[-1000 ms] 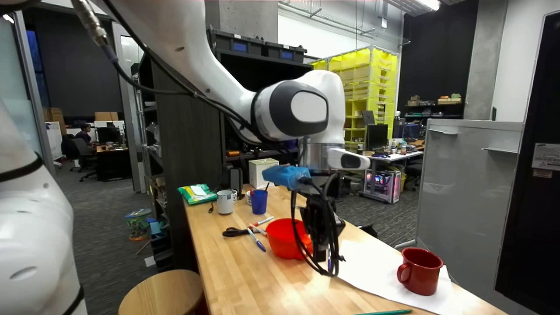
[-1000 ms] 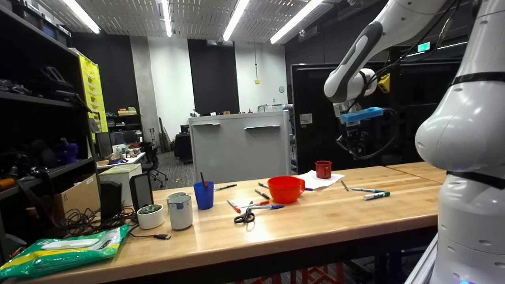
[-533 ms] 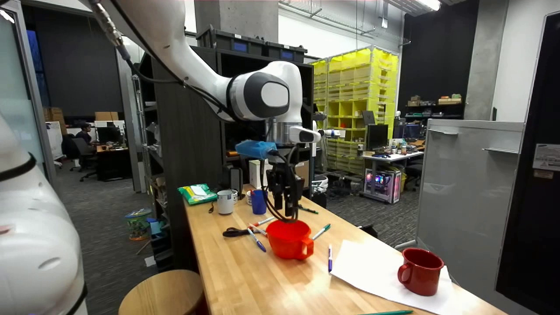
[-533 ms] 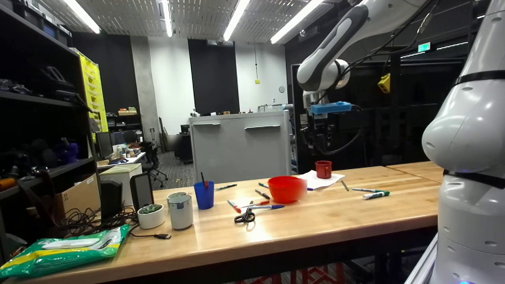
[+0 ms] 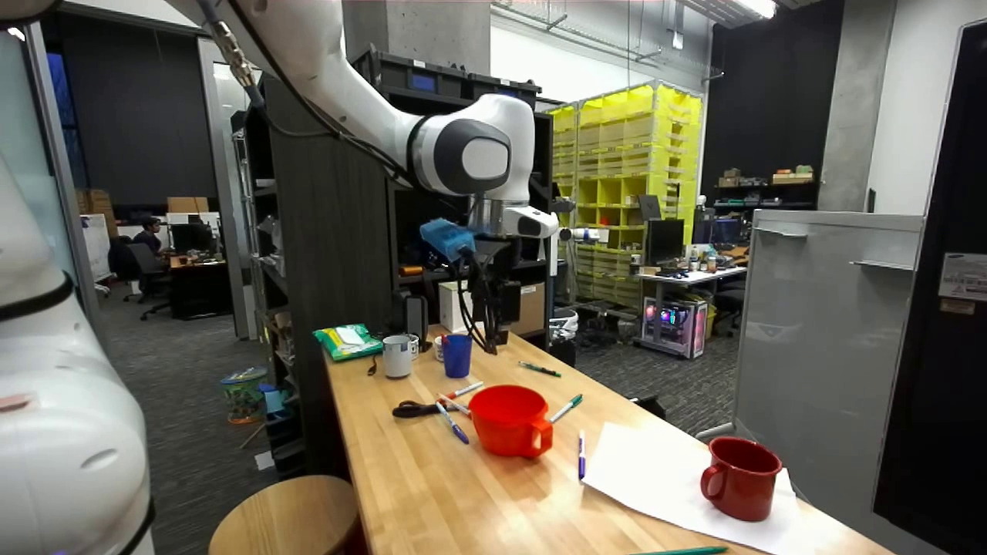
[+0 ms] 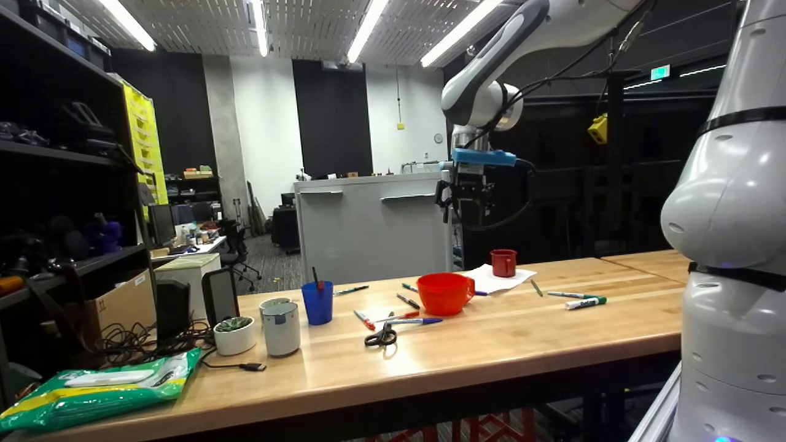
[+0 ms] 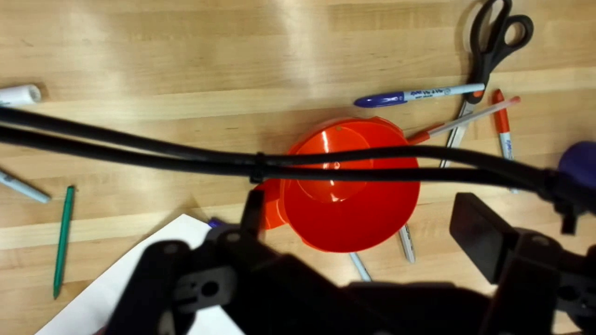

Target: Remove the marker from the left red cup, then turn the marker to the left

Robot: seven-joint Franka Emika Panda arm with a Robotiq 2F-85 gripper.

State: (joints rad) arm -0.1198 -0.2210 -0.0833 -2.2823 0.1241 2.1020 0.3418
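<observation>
The left red cup (image 5: 505, 422), bright red and squat with a handle, stands upright on the table in both exterior views. From the wrist view, nothing shows in the visible part of its bowl (image 7: 344, 218); black cables cross in front. Several markers lie around it, including a blue marker (image 7: 421, 94), a purple marker (image 5: 581, 456) and a green marker (image 5: 567, 408). Which one is the task's marker I cannot tell. My gripper (image 7: 361, 214) is high above the table with its fingers wide apart and nothing between them; the cup appears below the gap.
A darker red mug (image 5: 744, 478) stands on white paper (image 5: 655, 478). Black scissors (image 7: 489, 51) lie near the cup. A blue cup (image 6: 318, 304) and a grey mug (image 6: 281, 330) are further along the table. Green and white markers (image 6: 585, 304) lie nearer the robot's base.
The gripper has risen and travelled along the table, towards the red cup. Its fingers have spread apart. The cup and markers seem unmoved.
</observation>
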